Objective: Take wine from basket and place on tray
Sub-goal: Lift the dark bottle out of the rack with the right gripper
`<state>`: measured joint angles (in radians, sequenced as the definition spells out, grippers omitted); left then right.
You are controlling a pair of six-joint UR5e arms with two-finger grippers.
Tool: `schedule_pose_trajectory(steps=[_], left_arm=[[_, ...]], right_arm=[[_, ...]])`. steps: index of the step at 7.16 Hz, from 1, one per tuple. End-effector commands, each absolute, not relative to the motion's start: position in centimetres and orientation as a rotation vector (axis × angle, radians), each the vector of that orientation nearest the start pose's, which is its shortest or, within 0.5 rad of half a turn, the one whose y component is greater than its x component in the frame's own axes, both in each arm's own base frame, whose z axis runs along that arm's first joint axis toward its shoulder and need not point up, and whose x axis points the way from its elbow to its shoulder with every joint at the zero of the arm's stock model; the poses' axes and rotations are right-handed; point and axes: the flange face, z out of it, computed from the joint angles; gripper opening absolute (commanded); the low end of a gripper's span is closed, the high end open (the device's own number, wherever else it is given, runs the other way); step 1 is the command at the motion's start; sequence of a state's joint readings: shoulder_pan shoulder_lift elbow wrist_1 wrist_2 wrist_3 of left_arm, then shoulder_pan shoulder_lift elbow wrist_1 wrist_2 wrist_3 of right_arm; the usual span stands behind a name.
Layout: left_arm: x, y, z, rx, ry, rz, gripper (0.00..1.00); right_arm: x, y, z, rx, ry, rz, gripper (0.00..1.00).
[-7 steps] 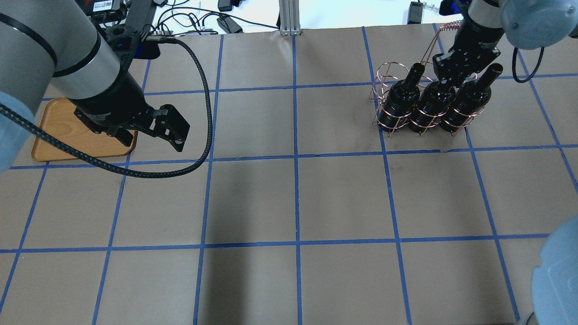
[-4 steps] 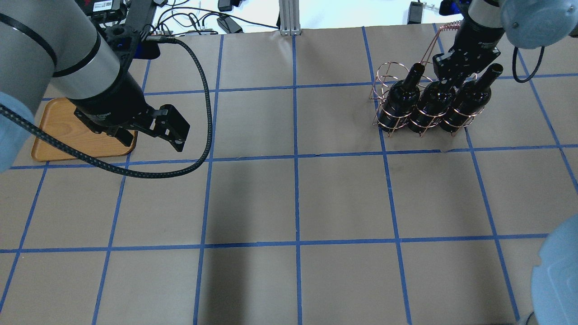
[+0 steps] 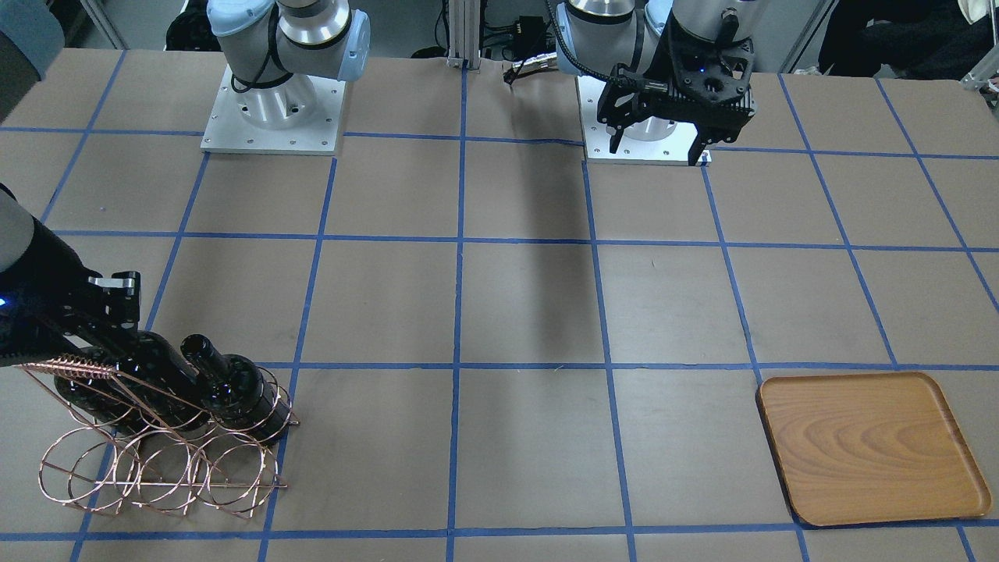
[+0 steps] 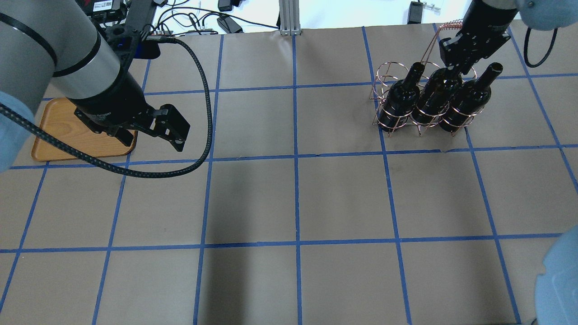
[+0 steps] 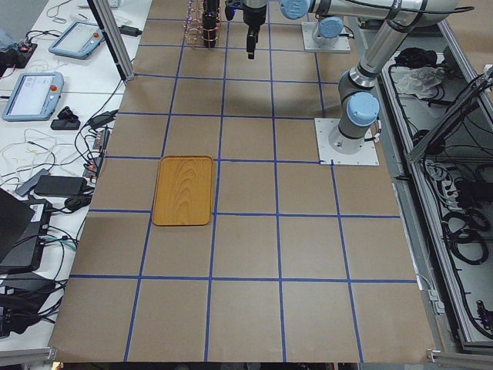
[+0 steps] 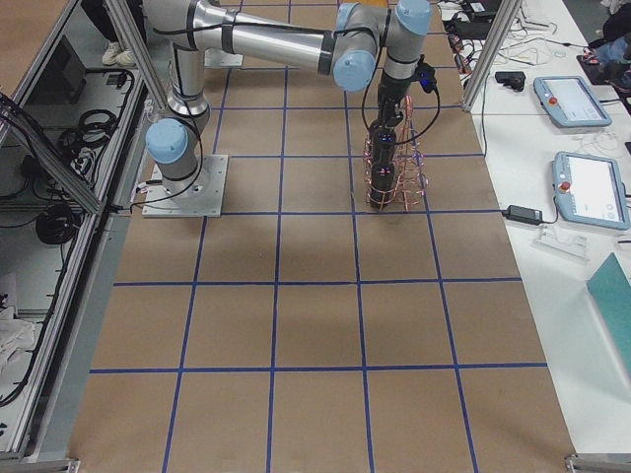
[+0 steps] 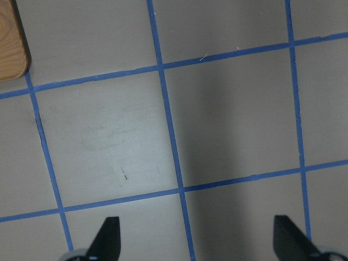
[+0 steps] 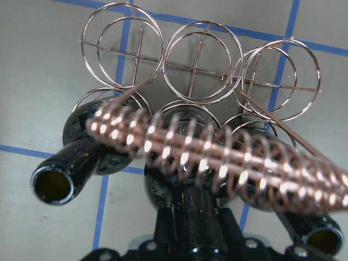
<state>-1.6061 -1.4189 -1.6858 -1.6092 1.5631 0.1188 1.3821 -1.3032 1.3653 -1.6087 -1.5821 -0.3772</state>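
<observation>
Directly below the right gripper (image 4: 454,72), clamped on its neck, the middle wine bottle (image 4: 433,99) stands upright; wooden tray (image 4: 54,122) well apart.

Surface (image 4: 343,194): matt brown paper, smooth, with a few faint scuffs. Its grid lines are blue tape (image 4: 296,180), flat and smooth.
Rounded-square light-brown tray (image 3: 870,445): wood, bold grain, smooth satin finish.
Copper-coloured wire basket (image 8: 228,160): thin bright metal, polished, glinting along the coiled handle.
Middle near-black wine bottle (image 4: 434,95): glass, highly glossy, sharp highlights on shoulder and neck.
Left gripper (image 7: 198,242) and right gripper (image 4: 457,68): black and matt. I cannot tell whether they are metal or plastic.
Left arm (image 4: 58,49): grey metal tube, dull satin sheen.
Black cable (image 4: 205,104) on the left arm: woven braid, rough texture.
</observation>
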Motion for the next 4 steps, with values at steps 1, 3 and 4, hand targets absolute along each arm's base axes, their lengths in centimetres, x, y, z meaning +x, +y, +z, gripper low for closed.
schedule_pose_trajectory(steps=[1, 3, 4], left_arm=[[-14.9, -42.2, 49.7, 0.241, 3.14, 0.0, 1.0], [-14.9, -42.2, 49.7, 0.244, 3.14, 0.002, 1.0], [-14.9, -42.2, 49.7, 0.244, 3.14, 0.002, 1.0]], right_arm=[[2.5, -57.1, 50.1, -0.295, 3.131, 0.097, 0.0], [3.4, -52.4, 54.0, -0.295, 3.125, 0.151, 0.0], [3.9, -51.3, 54.5, -0.299, 3.115, 0.186, 0.0]])
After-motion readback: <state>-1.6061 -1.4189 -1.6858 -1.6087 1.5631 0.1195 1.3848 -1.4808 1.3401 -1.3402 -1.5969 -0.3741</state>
